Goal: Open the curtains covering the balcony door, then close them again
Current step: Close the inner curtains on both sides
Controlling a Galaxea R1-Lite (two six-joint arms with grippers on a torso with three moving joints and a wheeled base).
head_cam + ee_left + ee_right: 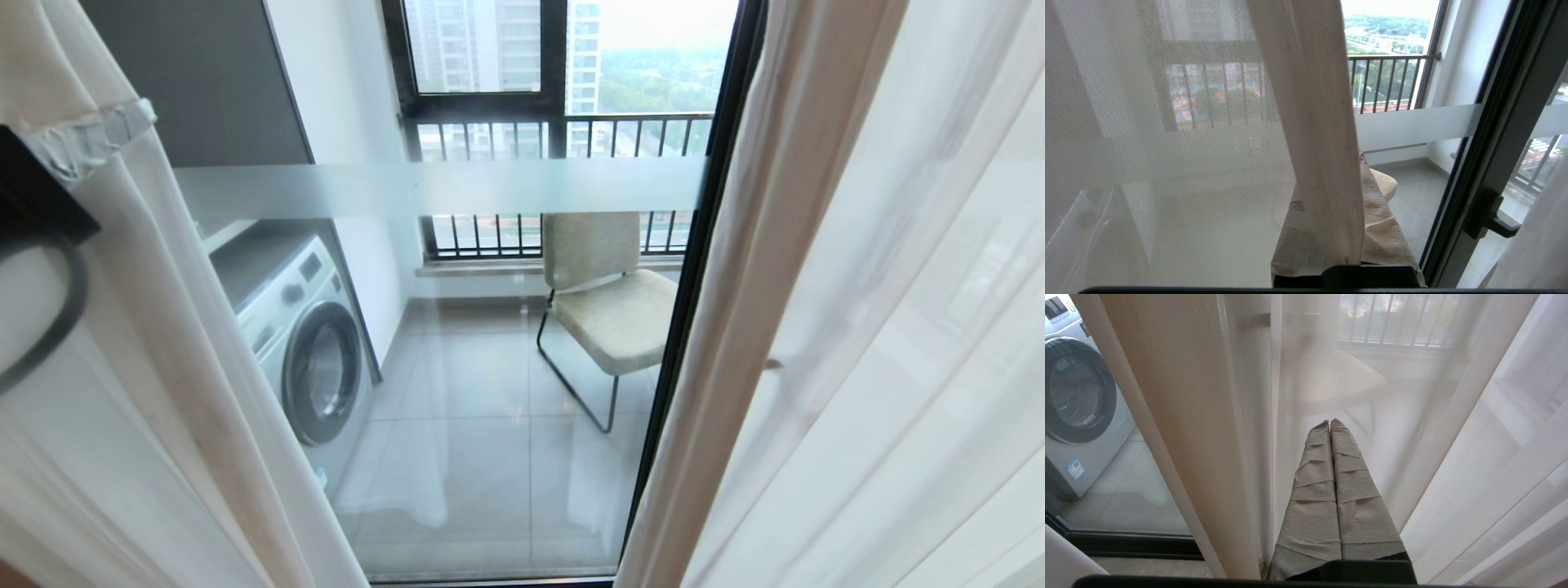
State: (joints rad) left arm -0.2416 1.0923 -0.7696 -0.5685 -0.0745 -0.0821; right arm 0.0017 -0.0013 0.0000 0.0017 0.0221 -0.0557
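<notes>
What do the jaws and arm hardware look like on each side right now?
The right gripper has two long tapered jaws wrapped in beige-grey tape on a black base. The left gripper shows the same taped wrapping, black base. The head view shows a black left arm part with a looping black cable.

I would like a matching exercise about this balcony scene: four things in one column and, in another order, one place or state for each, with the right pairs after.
Things:
1. left gripper
2. right gripper
3. washing machine
4. chair

Places or states:
A. behind the glass of the balcony door, on the left side of the balcony
B. shut on a hem of the curtains
C. shut on nothing, pointing at sheer fabric
D. in front of the railing, on the right side of the balcony

Pairs: 1-B, 2-C, 3-A, 4-D
</notes>
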